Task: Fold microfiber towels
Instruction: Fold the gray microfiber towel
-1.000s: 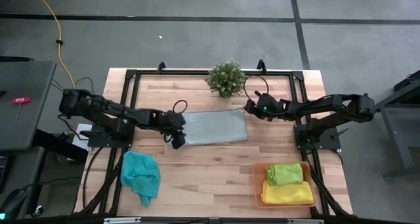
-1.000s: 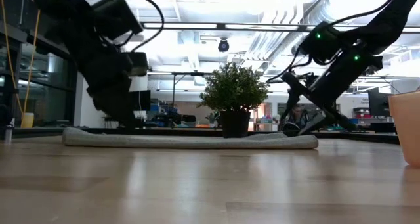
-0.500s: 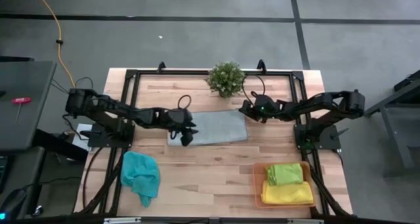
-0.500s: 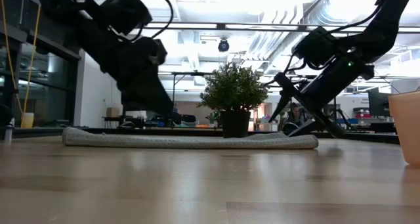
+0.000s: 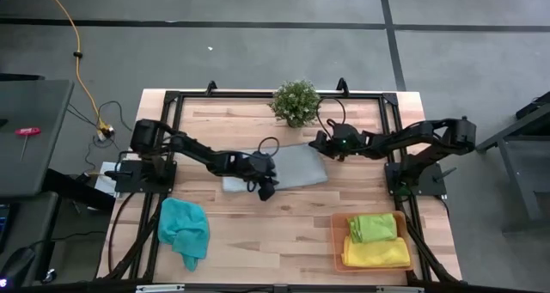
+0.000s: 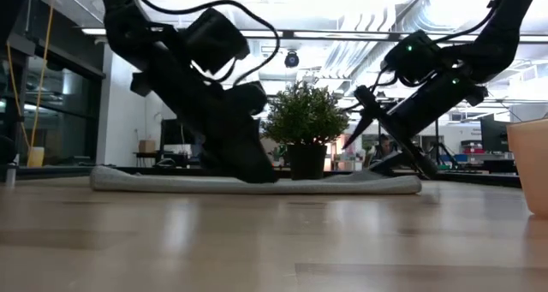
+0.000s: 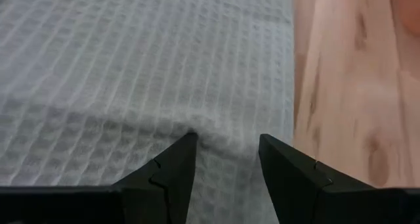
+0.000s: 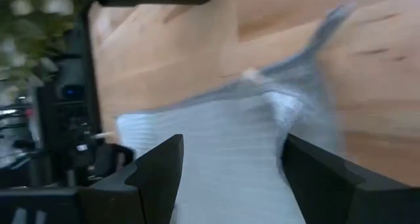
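Wooden table [image 5: 284, 216] with a black frame, seen from above, stands on a grey floor; the low view looks across it into a bright room with ceiling lights.

Grey towel [image 5: 288, 167] lies flat near the table's centre, just in front of the potted plant [image 5: 296, 102]. In the low view it reads as a thin, flat strip [image 6: 257, 184] on the wood, with the plant [image 6: 306, 125] behind it.

Left gripper [image 5: 265, 187] reaches across from the left and rests at the towel's near edge. The left wrist view shows its fingers spread, their tips [image 7: 186, 145] pressed down on the waffle-weave cloth [image 7: 131, 73], with bare wood to one side.

Right gripper [image 5: 319, 144] sits at the towel's far right corner, close to the plant. The right wrist view shows its fingers [image 8: 157, 165] wide apart and the towel [image 8: 223, 145] lying between and beyond them; nothing is pinched.

Teal towel [image 5: 184, 228] lies crumpled at the table's front left, well apart from both arms. Orange tray [image 5: 337, 241] at the front right holds a folded lime green towel [image 5: 373, 227] on top of a yellow towel [image 5: 378, 254].
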Available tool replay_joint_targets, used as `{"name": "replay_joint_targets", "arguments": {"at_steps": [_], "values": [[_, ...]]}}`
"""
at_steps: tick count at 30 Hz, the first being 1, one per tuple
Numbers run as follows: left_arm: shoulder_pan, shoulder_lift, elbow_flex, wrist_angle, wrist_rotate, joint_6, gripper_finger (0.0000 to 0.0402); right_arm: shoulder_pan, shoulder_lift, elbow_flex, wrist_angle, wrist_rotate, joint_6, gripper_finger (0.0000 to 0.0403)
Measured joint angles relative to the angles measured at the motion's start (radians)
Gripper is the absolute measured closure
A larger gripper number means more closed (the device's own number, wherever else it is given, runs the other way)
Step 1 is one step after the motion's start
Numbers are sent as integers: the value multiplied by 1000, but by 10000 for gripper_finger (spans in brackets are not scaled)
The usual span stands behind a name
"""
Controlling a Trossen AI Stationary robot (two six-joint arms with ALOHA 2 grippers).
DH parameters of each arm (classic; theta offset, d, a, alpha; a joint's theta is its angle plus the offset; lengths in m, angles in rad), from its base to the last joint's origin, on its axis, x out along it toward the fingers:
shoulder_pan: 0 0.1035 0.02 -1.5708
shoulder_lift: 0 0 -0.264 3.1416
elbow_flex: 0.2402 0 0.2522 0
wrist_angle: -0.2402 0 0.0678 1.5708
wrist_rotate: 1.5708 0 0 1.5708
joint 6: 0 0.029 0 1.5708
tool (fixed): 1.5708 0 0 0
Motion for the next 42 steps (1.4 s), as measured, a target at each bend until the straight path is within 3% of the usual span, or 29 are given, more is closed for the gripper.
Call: {"name": "replay_joint_targets", "arguments": {"at_steps": [7, 12, 21, 32, 42], "values": [[-42, 30, 21, 0, 5, 2, 243, 51, 25, -1, -46, 8, 31, 158], [-83, 21, 19, -17, 36, 49, 243, 88, 39, 1, -30, 108, 42, 158], [-109, 21, 19, -22, 76, 53, 243, 40, 31, 0, 73, 139, 22, 158], [-98, 5, 17, -73, 125, 88, 243, -51, -106, 0, -64, 67, -253, 158], [41, -142, 13, -231, 116, 201, 243, -44, -308, 0, -160, 37, -503, 158]]}}
